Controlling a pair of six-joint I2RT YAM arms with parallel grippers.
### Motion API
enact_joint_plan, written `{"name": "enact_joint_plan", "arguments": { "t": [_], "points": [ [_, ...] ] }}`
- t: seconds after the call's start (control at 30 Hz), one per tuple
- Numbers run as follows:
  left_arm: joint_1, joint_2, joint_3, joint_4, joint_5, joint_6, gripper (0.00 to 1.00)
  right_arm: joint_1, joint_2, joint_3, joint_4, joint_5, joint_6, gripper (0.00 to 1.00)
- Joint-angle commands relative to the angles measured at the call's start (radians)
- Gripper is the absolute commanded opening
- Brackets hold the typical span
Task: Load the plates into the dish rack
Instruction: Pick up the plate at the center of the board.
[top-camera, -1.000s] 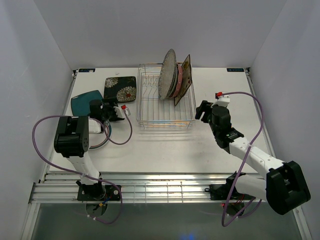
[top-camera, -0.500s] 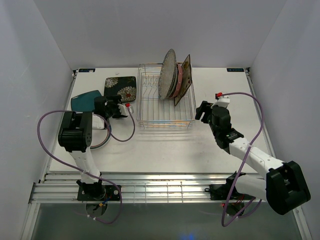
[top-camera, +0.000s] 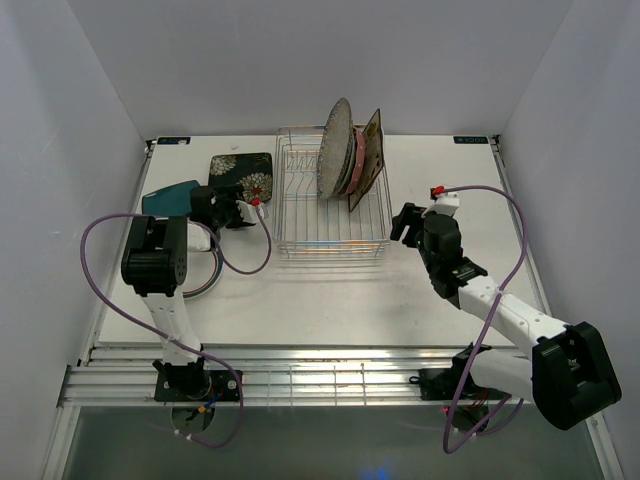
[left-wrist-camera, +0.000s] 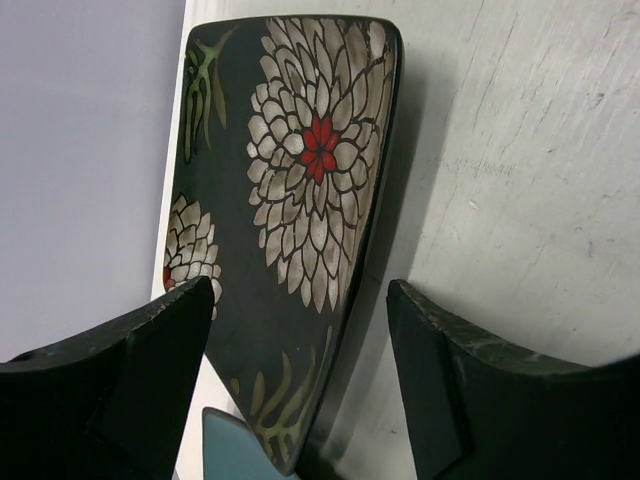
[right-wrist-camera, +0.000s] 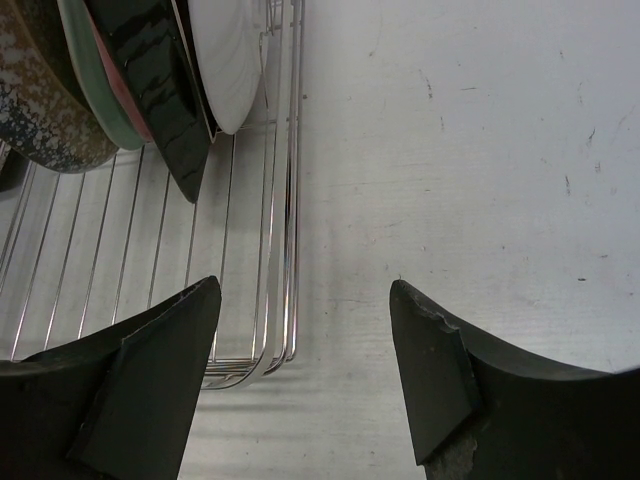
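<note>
The silver wire dish rack (top-camera: 330, 225) stands at the table's back middle. In its right end stand several plates on edge: a large grey speckled one (top-camera: 334, 145), mint green, pink and a square floral one (top-camera: 368, 160). The black floral square plate (top-camera: 243, 177) lies flat left of the rack; in the left wrist view (left-wrist-camera: 300, 200) its near corner lies between my open jaws. My left gripper (top-camera: 238, 213) is open at that corner. The teal plate (top-camera: 168, 200) lies to its left, over a white rimmed plate (top-camera: 205, 280). My right gripper (top-camera: 405, 222) is open and empty beside the rack's right side (right-wrist-camera: 285, 250).
White walls close in the table on three sides. A purple cable loops from each arm over the table. Bare tabletop (top-camera: 450, 180) lies right of the rack and in front of it.
My left gripper has moved away from me, from just in front of the black floral plate to its near corner. The right arm has not moved.
</note>
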Motion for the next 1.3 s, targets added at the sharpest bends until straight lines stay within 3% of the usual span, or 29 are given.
{"name": "enact_joint_plan", "arguments": {
  "t": [0.0,0.4,0.43,0.57,0.77,1.27],
  "points": [
    [0.000,0.015,0.031,-0.015,0.006,-0.009,0.79,-0.003,-0.024,-0.005,0.059,-0.001,-0.006,0.74],
    [-0.005,0.053,0.045,-0.002,-0.036,0.025,0.54,-0.003,-0.025,-0.006,0.063,-0.006,-0.006,0.74],
    [-0.005,0.049,0.042,0.002,-0.036,0.030,0.44,-0.003,-0.025,-0.008,0.063,-0.006,-0.005,0.74],
    [-0.005,0.035,-0.003,0.121,-0.037,0.024,0.22,-0.003,-0.025,-0.008,0.068,-0.010,-0.005,0.74],
    [-0.005,0.046,-0.116,0.420,-0.033,0.010,0.00,-0.003,-0.024,-0.008,0.066,-0.014,-0.003,0.75],
    [0.001,-0.065,-0.106,0.377,-0.039,-0.110,0.00,-0.003,-0.028,-0.011,0.068,-0.021,-0.003,0.75]
  ]
}}
